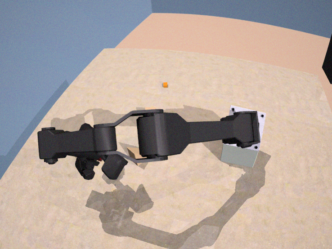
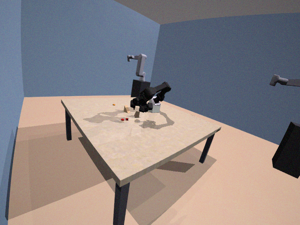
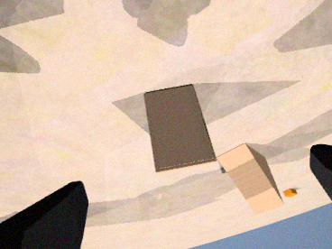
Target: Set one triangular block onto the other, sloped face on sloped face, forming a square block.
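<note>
One tan triangular block (image 2: 126,109) (image 3: 249,179) rests on the table; in the top view the arm hides nearly all of it. The other triangular block (image 1: 136,153) (image 2: 136,114) (image 3: 179,128) shows a dark, shaded face in the wrist view, left of the tan one. It is partly hidden behind the arm in the top view. The two blocks stand apart. My gripper (image 1: 100,171) (image 2: 138,108) (image 3: 198,166) is open and empty above the table, fingers wide at both sides of the wrist view. The darker block lies below the hand, not between the fingers.
An orange cube (image 1: 165,85) (image 2: 114,104) (image 3: 290,192) lies beyond the blocks. Two red cubes lie near the darker block, one here (image 2: 122,119) and one here (image 2: 127,119). The arm's pale base box (image 1: 239,156) (image 2: 155,108) stands on the table (image 1: 214,82) (image 2: 145,145).
</note>
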Action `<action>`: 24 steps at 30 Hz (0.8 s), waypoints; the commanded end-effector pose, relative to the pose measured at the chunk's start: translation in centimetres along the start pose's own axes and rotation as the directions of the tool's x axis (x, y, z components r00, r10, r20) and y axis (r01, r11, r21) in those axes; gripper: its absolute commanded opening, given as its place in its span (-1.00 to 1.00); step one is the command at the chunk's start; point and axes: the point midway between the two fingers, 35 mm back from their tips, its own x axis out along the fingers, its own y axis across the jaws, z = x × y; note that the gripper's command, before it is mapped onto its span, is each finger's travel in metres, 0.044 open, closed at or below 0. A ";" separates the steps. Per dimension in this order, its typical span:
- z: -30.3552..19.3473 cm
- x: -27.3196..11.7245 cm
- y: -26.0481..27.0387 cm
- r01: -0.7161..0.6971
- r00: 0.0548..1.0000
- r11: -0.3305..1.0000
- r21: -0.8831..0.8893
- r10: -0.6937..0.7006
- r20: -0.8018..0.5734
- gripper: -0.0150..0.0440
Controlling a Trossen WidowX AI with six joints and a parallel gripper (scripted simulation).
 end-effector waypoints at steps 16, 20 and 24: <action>0.2 1.8 -0.1 -0.019 1.000 0.999 -0.036 0.018 -0.010 1.00; 0.2 2.5 -0.2 -0.020 1.000 0.999 -0.035 0.020 -0.011 1.00; 0.2 3.1 -0.2 -0.022 1.000 0.999 -0.034 0.022 -0.013 1.00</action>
